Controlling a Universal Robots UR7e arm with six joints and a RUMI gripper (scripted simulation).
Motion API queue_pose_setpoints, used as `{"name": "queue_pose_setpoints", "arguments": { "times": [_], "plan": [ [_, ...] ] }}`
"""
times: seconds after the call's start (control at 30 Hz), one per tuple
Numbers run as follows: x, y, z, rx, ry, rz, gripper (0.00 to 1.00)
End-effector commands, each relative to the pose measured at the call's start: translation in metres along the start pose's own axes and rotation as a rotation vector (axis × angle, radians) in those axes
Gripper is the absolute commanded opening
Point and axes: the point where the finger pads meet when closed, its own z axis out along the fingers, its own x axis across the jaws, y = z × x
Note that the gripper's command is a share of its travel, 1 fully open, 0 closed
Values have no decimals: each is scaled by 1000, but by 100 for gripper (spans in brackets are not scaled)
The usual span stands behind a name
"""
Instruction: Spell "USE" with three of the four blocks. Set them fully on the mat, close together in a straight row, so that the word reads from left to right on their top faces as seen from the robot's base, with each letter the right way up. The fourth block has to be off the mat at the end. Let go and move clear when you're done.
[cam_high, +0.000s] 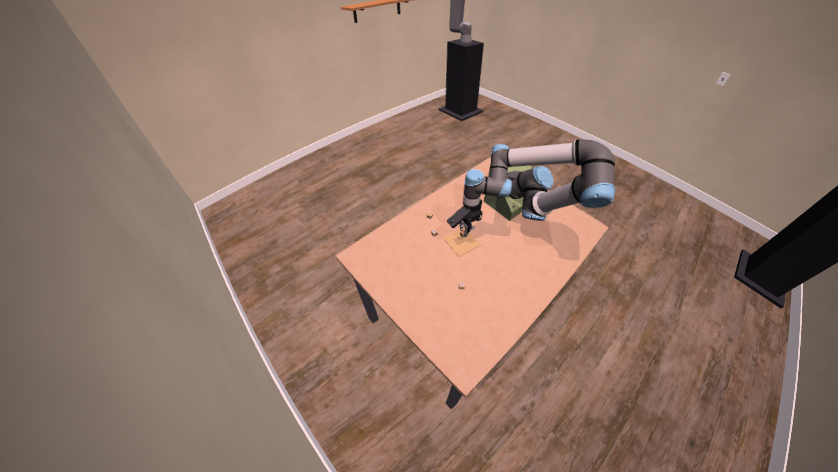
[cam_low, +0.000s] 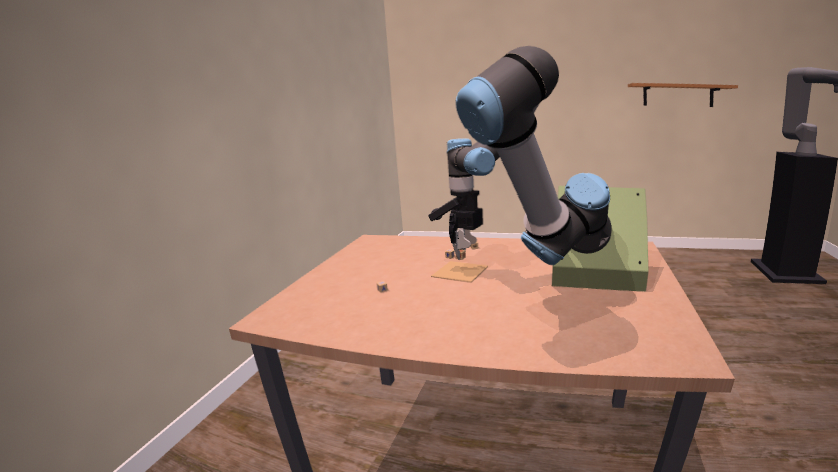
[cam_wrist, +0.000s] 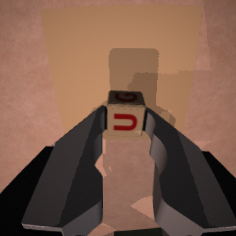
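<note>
A: From the top view, where is the tool (cam_high: 464, 228) sitting?
B: It is hanging over the near-base edge of the mat (cam_high: 463, 243), in the middle of the desk (cam_high: 469, 328). Three loose blocks are lying off the mat: one (cam_high: 429, 215) far out, one (cam_high: 434, 232) just beside the mat, and one (cam_high: 461, 285) well apart toward the desk's far end.

A: And the exterior view?
B: The tool (cam_low: 459, 249) is pointing straight down with a small block (cam_low: 458, 253) between its tips, and that block is looking lifted off the desk (cam_low: 410, 328) rather than resting on it. The mat (cam_low: 460, 272) is lying just in front of and below it. One stray block (cam_low: 382, 286) is sitting well apart.

A: What is the wrist view showing?
B: The jaws are standing nearly closed and pinching the block (cam_wrist: 125, 116) by two opposite sides. A red U is showing on the face toward the camera, lying on its side; a darker marking on the adjoining face is too dim to read. The mat (cam_wrist: 75, 60) is spreading out directly beyond the block.

A: So what is the coming move turning on?
B: I am judging that the mat is lying ahead of and under the held block, so a short carry forward and down is needed, with the U ending face-up and upright at the row's left end.
</note>
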Motion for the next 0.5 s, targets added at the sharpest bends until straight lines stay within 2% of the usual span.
{"name": "queue_pose_setpoints", "arguments": {
  "times": [0.0, 0.07, 0.13, 0.27, 0.47],
  "plan": [
    [0, 1, -28, -1, -1, -1, 5],
    [0, 1, -38, -1, -1, -1, 5],
    [0, 1, -38, -1, -1, -1, 5],
    [0, 1, -52, -1, -1, -1, 5],
    [0, 1, -58, -1, -1, -1, 5]
  ]
}}
